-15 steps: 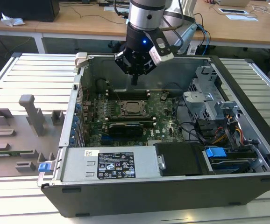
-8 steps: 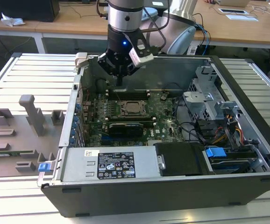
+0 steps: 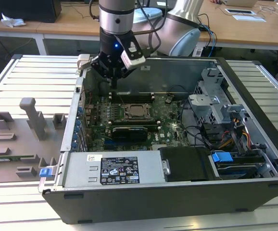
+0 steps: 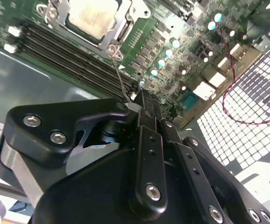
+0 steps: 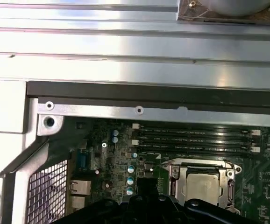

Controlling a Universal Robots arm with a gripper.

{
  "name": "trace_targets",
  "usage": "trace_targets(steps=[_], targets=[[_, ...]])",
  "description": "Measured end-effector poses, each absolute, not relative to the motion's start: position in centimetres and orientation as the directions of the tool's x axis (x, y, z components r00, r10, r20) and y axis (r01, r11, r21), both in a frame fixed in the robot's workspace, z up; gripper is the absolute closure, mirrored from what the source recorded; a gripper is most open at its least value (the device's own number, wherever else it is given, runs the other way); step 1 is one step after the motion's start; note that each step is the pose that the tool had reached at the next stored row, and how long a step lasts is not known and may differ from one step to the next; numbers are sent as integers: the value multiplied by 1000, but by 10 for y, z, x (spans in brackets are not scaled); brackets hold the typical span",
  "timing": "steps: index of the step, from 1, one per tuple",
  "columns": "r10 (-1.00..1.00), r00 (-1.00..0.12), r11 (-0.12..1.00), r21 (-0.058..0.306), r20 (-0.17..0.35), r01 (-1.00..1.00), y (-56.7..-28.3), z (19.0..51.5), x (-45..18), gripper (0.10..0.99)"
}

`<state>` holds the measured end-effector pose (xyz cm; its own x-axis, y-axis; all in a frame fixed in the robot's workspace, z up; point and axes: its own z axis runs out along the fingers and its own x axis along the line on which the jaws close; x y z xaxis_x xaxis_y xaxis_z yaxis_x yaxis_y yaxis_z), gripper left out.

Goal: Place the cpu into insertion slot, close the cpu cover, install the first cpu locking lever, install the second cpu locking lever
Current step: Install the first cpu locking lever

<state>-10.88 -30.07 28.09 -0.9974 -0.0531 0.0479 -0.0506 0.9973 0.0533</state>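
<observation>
Exterior view: the gripper (image 3: 113,83) hangs inside the open computer case (image 3: 254,159), just above the motherboard (image 3: 170,118), on which the cpu (image 3: 137,111) lies flat.

Second wrist view: the fingers (image 4: 146,121) are pressed together on the tip of 1 thin locking lever (image 4: 120,77), which rises beside the lowered cpu cover (image 4: 125,29).

First wrist view: the cpu sits framed beside the memory slots (image 5: 191,140).

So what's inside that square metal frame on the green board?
The chip sits inside the frame, with its dull silver top showing through the square opening. Whatever lies under the chip is covered by it and cannot be seen.
</observation>
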Motion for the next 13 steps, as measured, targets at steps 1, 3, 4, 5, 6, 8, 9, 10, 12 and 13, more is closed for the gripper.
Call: trace_targets(steps=[1, 3, 4, 5, 6, 8, 9, 10, 12, 13], targets=[[-53, -997, 997, 53, 48, -50, -300, 280, -110, 976], [-53, -997, 997, 53, 48, -50, -297, 276, -112, 976], [-53, -997, 997, 53, 48, -50, -296, 274, -113, 976], [-53, -997, 997, 53, 48, -50, -296, 272, -113, 976], [-53, -997, 997, 53, 48, -50, -295, 271, -113, 976], [-53, -997, 997, 53, 48, -50, -293, 266, -113, 976], [-53, -997, 997, 53, 48, -50, -292, 265, -113, 976], [-53, -997, 997, 53, 48, -51, -291, 263, -112, 976], [-53, -997, 997, 53, 48, -50, -291, 263, -109, 976], [-53, -997, 997, 53, 48, -50, -290, 262, -105, 976]])
